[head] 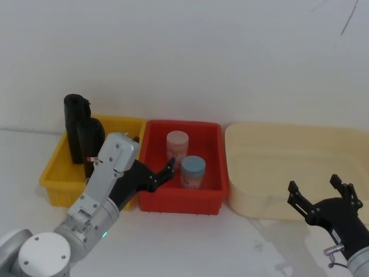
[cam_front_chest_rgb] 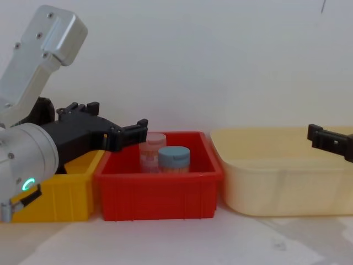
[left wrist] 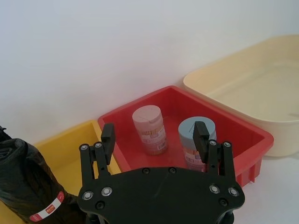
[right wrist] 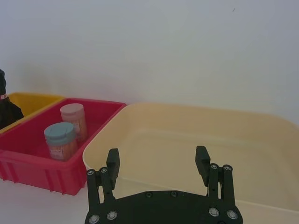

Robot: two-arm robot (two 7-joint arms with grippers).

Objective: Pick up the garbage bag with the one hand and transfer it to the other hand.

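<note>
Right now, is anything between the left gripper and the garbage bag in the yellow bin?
Nothing visible. The open left gripper hovers over the red bin's left part; the garbage bag stands to its left in the yellow bin, with a second roll behind it.

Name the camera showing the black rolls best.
Head view: both garbage bag rolls stand in the yellow bin. Left wrist catches one labelled side, right wrist a sliver; the left arm largely blocks the chest view.

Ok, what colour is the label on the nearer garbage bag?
Red and white label on the black garbage bag; clearest in the left wrist view.
</note>
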